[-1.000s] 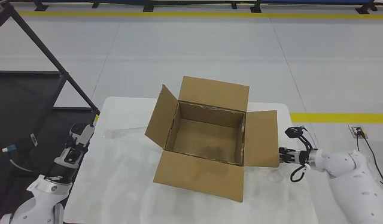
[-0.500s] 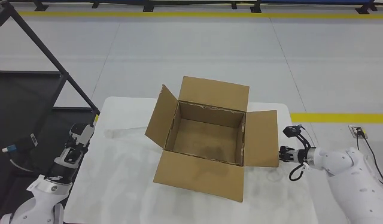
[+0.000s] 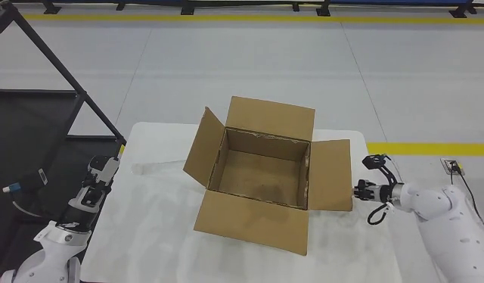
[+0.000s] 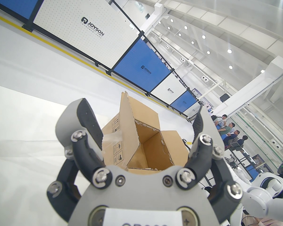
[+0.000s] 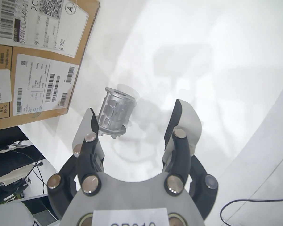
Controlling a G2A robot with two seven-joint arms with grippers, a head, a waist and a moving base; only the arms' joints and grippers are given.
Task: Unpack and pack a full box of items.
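One metal part (image 5: 114, 115) is lying on the table (image 5: 179, 48) beside the empty box (image 3: 257, 222). The right gripper (image 5: 134, 111) is hovering open over it, and the left gripper (image 4: 143, 109) is hanging open too. Packing is likely starting: centre, then grasp.

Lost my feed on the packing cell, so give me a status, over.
Left gripper open, by the table edge. Right gripper open, metal part on the table beside one finger, ungripped. Box open, its flap close by the part.
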